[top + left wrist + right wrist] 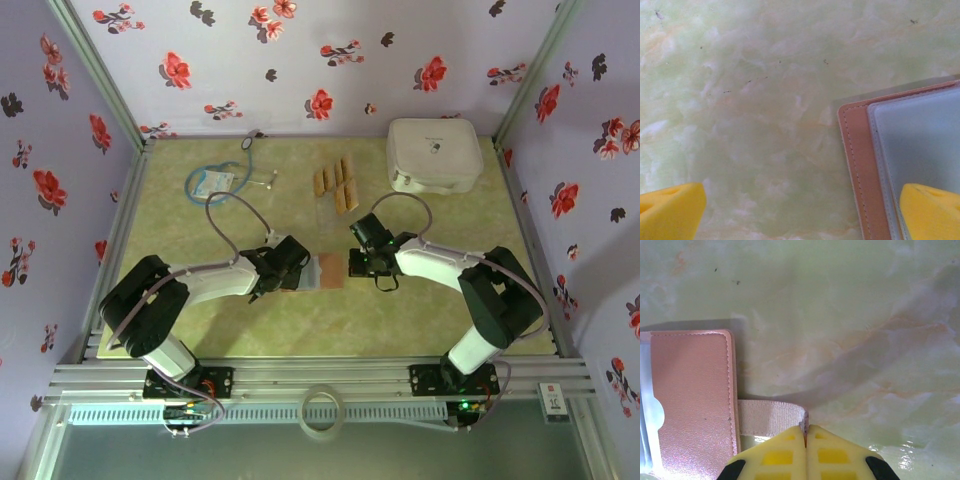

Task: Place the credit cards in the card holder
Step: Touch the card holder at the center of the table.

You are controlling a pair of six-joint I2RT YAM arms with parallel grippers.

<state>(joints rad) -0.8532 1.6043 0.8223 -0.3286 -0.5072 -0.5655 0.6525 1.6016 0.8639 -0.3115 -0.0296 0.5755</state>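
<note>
The left claw (295, 270) stood wide open, holding nothing, low over the bench (420, 320). In the left wrist view, the left claw (801, 215) had one yellow fingertip (671, 212) over bare bench (765, 125). The other fingertip hung over the greyish inner pocket of the card holder (860, 170). Whether that fingertip touched the pocket could not be told. The card holder's reddish-brown stitched edge ran just inside that finger, so the claw straddled the edge.

The right claw (363, 262) was closed. In the right wrist view, the right claw (806, 432) had its two yellow fingers pressed together. They pinched the free end of a beige strap (770, 418) that stuck out sideways from the card holder (690, 400). The pinkish-brown flap of the card holder lay flat on the bench (865, 315), to the left of the closed fingers.

Seen from above, the card holder (328, 270) lay opened out directly between the two claws, each claw at one of its ends.

The credit cards (335, 184), several tan pieces, lay loose on the bench well beyond both claws, toward the far wall. They were roughly in line with the gap between the claws, and none was in the card holder. A white case (433, 155) sat farther out, beyond the right claw. A blue-tubed stethoscope (222, 180) lay beyond the left claw.
</note>
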